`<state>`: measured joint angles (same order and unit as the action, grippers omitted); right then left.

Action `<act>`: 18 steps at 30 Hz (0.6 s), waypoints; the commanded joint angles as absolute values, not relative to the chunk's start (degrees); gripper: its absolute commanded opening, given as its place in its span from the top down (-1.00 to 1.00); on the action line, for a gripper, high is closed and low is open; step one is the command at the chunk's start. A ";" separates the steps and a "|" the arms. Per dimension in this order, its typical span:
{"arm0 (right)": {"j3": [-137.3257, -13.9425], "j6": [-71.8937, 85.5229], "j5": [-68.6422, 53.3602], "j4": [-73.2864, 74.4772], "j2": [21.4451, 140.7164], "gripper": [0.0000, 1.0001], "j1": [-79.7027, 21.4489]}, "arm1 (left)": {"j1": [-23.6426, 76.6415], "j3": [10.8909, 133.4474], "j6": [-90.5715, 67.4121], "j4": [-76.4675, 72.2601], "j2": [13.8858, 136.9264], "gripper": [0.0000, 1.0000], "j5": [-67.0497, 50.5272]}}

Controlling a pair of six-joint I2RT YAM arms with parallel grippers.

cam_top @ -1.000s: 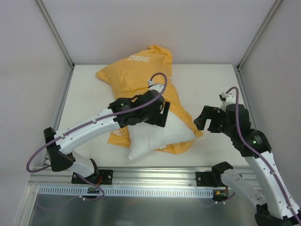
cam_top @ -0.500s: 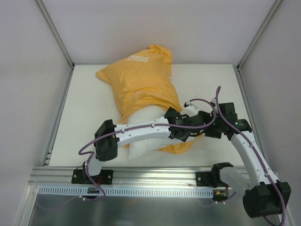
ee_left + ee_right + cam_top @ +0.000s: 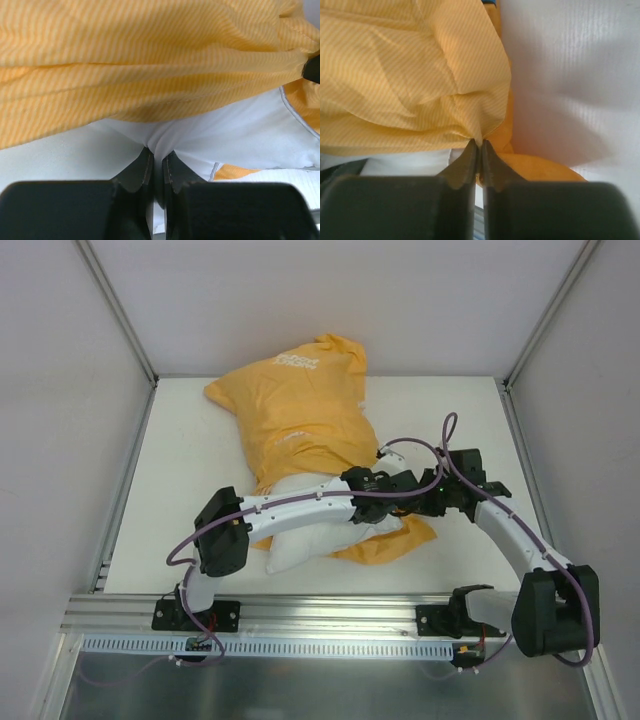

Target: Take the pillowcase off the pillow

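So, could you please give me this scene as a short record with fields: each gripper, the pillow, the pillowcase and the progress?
left gripper: shut, pinching a fold of the white pillow
right gripper: shut on an edge of the orange pillowcase
pillow: near end bare, the rest hidden inside the cover
pillowcase: bunched over the far part of the pillow, lying on the table
progress: cover partly off, not yet removed

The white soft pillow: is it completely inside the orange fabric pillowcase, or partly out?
Partly out. The white soft pillow is bare at its near end; the orange fabric pillowcase covers the rest.
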<state>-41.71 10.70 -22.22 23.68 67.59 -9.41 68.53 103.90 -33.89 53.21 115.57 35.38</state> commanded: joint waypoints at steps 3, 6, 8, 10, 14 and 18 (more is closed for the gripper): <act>-42.71 13.88 -23.30 19.51 65.05 0.99 -9.49 | 65.92 99.50 -34.02 50.99 107.94 1.00 28.23; -44.73 14.94 -19.96 20.21 63.90 0.99 -9.05 | 64.78 95.12 -32.87 45.02 97.67 1.00 18.49; -46.48 15.73 -18.64 20.30 65.21 0.99 -8.88 | 63.29 92.82 -32.78 41.15 92.75 1.00 8.85; -49.91 16.70 -18.46 19.87 68.28 0.99 -8.79 | 61.62 90.44 -33.74 37.10 86.33 1.00 4.24; -55.71 21.08 -17.84 15.39 74.68 0.99 -8.79 | 60.03 90.26 -34.89 36.65 81.74 1.00 -3.85; -66.33 23.82 -14.68 13.71 84.00 0.99 -8.79 | 60.03 89.91 -36.56 36.39 80.42 1.00 -9.83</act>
